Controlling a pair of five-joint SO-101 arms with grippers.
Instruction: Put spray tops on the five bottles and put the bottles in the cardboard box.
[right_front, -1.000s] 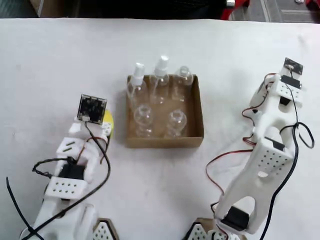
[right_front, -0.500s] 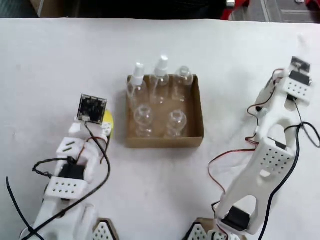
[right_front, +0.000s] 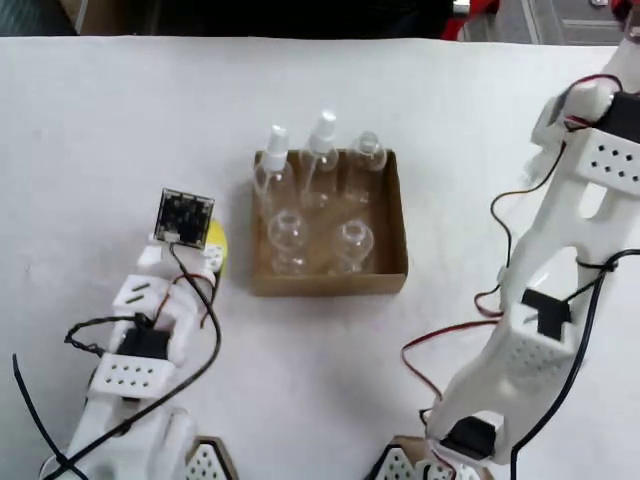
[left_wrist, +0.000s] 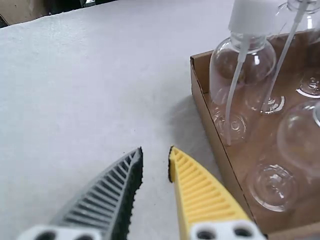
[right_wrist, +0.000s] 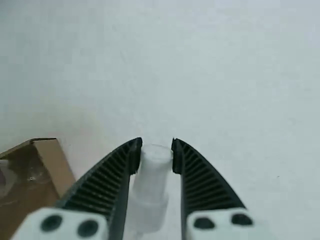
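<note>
1. Cardboard box (right_front: 330, 283): brown, shallow and open-topped, near the middle of the white surface (right_front: 120, 110).
2. Inside it, five clear round-shouldered bottles, all upright: three along the back wall, two in front.
3. Back-left bottle (right_front: 272, 172) and back-middle bottle (right_front: 320, 165): each capped with a white spray head. In the left wrist view, a thin dip tube (left_wrist: 235, 85) shows through the glassy wall down to the base.
4. Back-right bottle (right_front: 366, 165), front-left bottle (right_front: 288, 240) and front-right bottle (right_front: 352, 245): bare-necked, mouths open to the top.
5. Right gripper (right_wrist: 154, 150): two black ribbed fingers (right_wrist: 107, 175) clamped on a loose spray top (right_wrist: 149, 185).
6. That spray top: white, slightly translucent, a plain cylinder with a wider collar below, pinched near its upper end.
7. Held over bare surface, with one corner of the box (right_wrist: 30, 170) close by. In the high view, right arm (right_front: 560, 250) raised along the right edge, well apart from the box.
8. Left gripper (left_wrist: 155, 162): one grey finger (left_wrist: 107, 195), one yellow (left_wrist: 200, 195), tips apart by a narrow gap with nothing between them.
9. Low over the surface, just beside the box's left wall (left_wrist: 210, 130) and not touching it.
</note>
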